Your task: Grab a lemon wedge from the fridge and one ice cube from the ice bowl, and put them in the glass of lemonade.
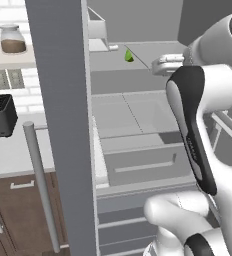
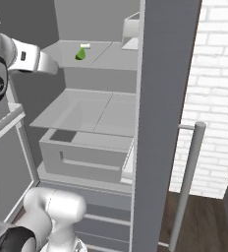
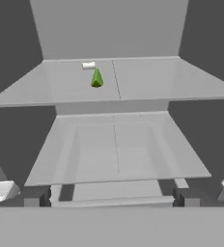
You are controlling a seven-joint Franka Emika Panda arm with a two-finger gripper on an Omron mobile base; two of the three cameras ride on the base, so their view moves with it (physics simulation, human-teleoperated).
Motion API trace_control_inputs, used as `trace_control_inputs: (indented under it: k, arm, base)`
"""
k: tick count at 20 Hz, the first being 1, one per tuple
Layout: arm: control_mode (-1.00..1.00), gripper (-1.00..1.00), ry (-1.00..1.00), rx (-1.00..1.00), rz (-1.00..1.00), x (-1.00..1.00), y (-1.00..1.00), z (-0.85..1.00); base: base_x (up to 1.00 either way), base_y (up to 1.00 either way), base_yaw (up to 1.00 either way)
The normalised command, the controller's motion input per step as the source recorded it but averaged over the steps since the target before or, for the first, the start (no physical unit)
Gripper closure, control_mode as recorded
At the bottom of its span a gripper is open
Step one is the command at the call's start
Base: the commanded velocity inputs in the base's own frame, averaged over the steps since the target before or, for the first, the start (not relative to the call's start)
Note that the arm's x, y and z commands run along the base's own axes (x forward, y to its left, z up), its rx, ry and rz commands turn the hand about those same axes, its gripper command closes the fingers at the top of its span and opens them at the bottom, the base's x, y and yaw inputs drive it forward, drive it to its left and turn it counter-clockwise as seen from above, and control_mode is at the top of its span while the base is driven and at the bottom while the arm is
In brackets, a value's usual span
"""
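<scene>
The grey fridge (image 1: 63,125) (image 2: 160,123) stands with both doors swung wide. On its upper shelf lies the small yellow-green lemon wedge (image 1: 129,56) (image 2: 80,53) (image 3: 97,78), point up, nearer the front than the back. My gripper (image 1: 164,65) (image 2: 49,63) (image 3: 111,198) hovers at the shelf's front edge, level with it and well short of the wedge. Its fingertips (image 3: 34,198) sit far apart with nothing between them, so it is open. The ice bowl, ice cube and glass of lemonade are out of view.
A tiny white piece (image 3: 88,65) lies just behind the wedge. Below are a second shelf (image 3: 116,149) and a crisper drawer (image 1: 143,162) (image 2: 86,157). Door bins (image 1: 98,30) (image 2: 130,32) flank the opening. A black toaster (image 1: 0,116) and a jar (image 1: 13,39) stand at the left.
</scene>
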Motion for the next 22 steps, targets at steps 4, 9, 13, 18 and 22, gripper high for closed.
trace_control_inputs:
  k: [4, 9, 13, 18, 22]
  arm:
    - [-1.0, -1.0, 0.0, 0.0, 0.0, 0.68, 0.0, -0.01]
    - [-1.0, -1.0, 0.0, 0.0, 0.0, 0.73, 0.0, -0.02]
    - [-1.0, -1.0, 0.0, 0.0, 0.0, 0.65, 0.0, -0.23]
    - [-1.0, -1.0, 0.0, 0.0, 0.0, 0.54, 0.0, -0.23]
    - [-1.0, -1.0, 0.02, 0.0, 0.0, 0.47, 0.0, 0.0]
  base:
    - [0.0, 0.0, 0.0]
    - [0.0, 0.0, 0.0]
    - [0.0, 0.0, 0.0]
    - [0.0, 0.0, 0.0]
    - [0.0, 0.0, 0.0]
